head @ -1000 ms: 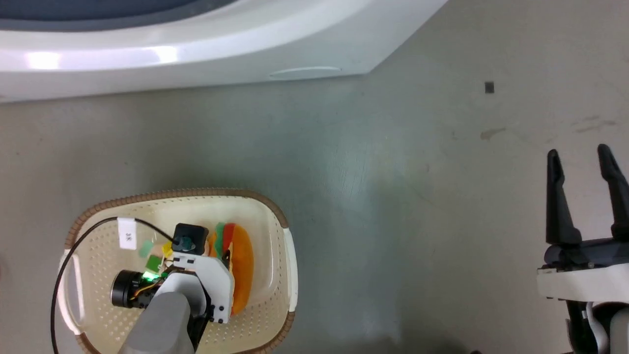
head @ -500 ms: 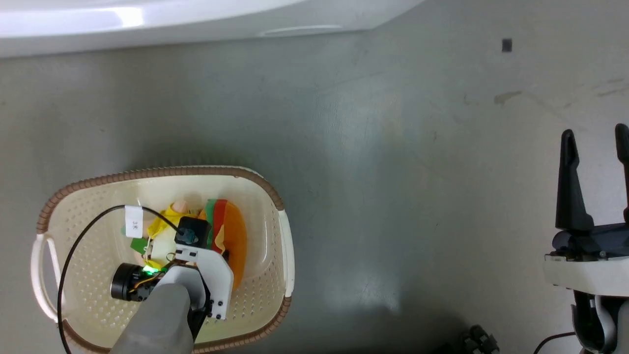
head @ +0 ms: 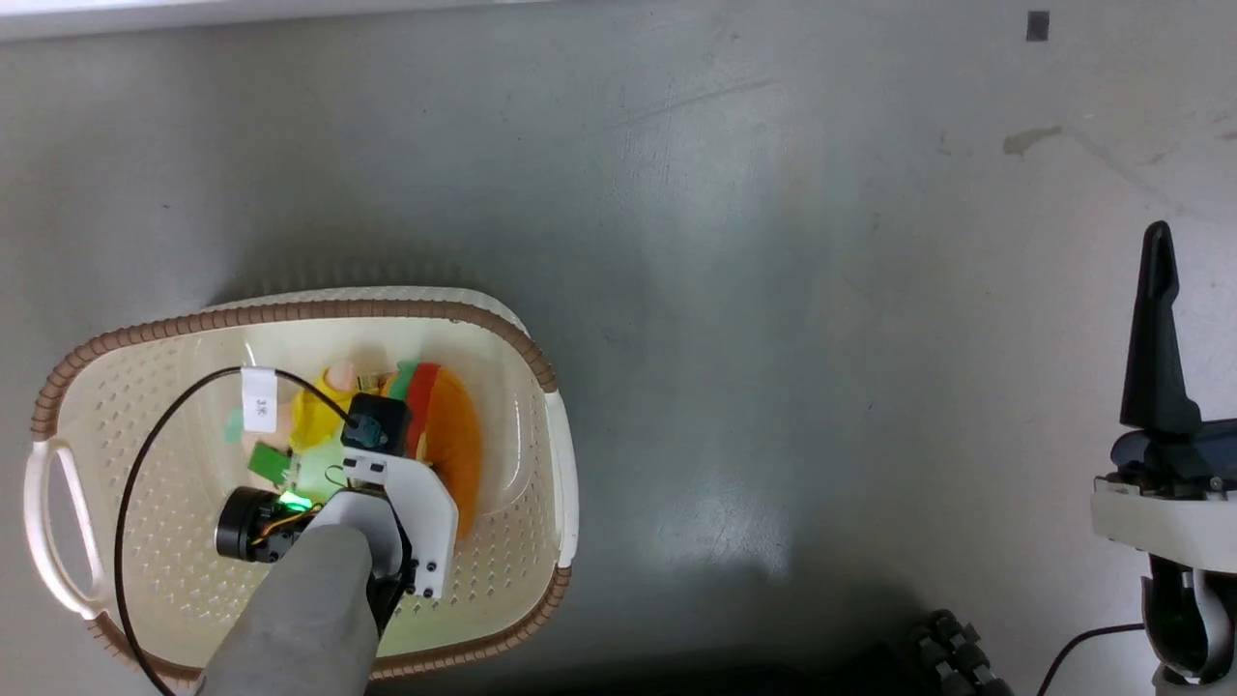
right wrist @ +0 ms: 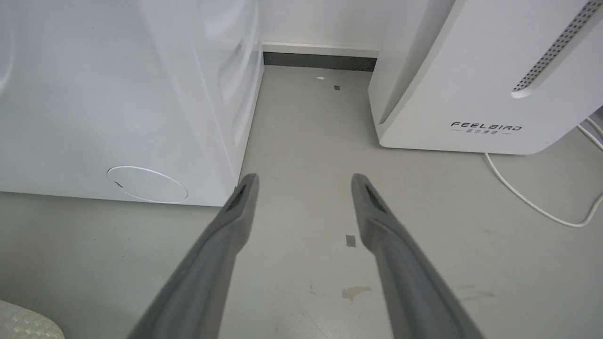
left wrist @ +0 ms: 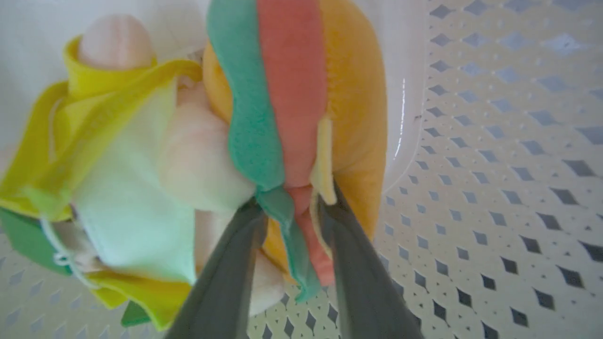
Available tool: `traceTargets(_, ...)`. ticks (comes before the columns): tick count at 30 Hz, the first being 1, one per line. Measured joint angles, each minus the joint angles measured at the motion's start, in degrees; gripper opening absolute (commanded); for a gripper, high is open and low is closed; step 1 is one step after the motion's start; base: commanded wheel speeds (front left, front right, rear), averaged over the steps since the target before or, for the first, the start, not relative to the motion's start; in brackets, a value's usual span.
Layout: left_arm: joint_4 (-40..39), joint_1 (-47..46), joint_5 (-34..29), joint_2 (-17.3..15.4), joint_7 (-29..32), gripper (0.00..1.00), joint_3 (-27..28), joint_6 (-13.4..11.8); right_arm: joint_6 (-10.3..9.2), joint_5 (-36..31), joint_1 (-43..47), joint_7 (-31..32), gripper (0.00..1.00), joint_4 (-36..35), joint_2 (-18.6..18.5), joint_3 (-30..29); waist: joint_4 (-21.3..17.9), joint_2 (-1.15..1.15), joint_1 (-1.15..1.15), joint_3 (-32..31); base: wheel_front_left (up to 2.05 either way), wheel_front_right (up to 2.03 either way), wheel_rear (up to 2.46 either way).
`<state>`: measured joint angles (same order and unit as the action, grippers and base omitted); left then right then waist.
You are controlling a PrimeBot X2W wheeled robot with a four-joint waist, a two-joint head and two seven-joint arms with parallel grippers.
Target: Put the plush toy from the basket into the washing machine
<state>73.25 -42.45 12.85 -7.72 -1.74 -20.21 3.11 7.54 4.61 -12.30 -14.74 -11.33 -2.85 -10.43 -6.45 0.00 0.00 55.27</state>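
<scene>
The washing machine point(right wrist: 118, 94), cut off but for its lower front, stands on the grey floor point(head: 773, 290). The basket point(head: 290, 311) holds the plush toy point(left wrist: 282, 94) on edge toward its right wall. The left gripper point(left wrist: 292, 205) has its jaws nearly closed on the plush toy's green and red layers; whether it clears the basket's base is hard to tell. The right gripper point(right wrist: 305, 181) hangs wide open, empty.
</scene>
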Motion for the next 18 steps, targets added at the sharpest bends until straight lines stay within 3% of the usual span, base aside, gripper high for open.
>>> traceTargets(10, 0.6, 3.6, 1.3, 0.1, -1.8, 0.0, -0.4, 0.1, 0.0, 0.0, -0.1, 0.0, 1.0, 2.0, 0.0, 0.4, -0.1, 0.0, 0.0, -6.1, 0.0, 0.0, 0.0)
traceTargets(18, 0.7, 8.3, 0.8, 0.1, -8.6, 0.0, -2.2, 1.0, 0.0, 0.4, 0.4, 0.0, 1.0, 5.1, 0.0, 0.4, -0.2, 0.0, 0.0, -15.7, 0.0, 0.0, 0.0)
